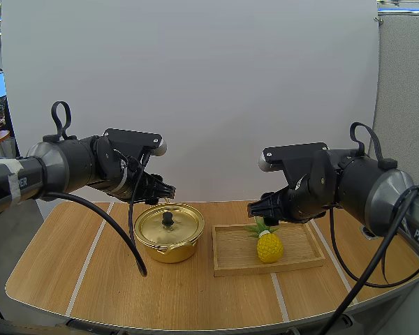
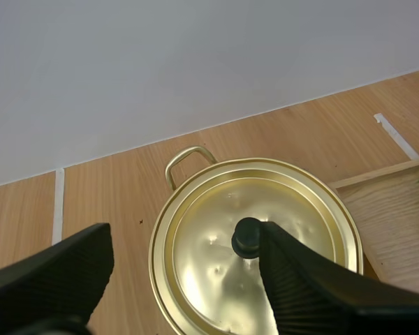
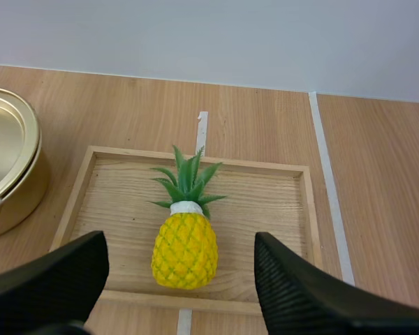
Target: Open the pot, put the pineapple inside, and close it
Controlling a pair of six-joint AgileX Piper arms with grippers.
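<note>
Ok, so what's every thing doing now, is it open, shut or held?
pot: shut, lid on.
lid: resting on the pot, not held.
pineapple: on the wooden tray, not held.
left pincer: open, above the lid.
right pincer: open, above the pineapple.

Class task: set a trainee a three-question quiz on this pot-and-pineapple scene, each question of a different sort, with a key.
1. True or false: the lid is on the pot.
2. Where is the pineapple? A in the pot; B on the tray; C on the lid.
3. Fill in: the right gripper, over the pineapple, is ____ (open or shut).
Key: 1 true; 2 B; 3 open.
</note>
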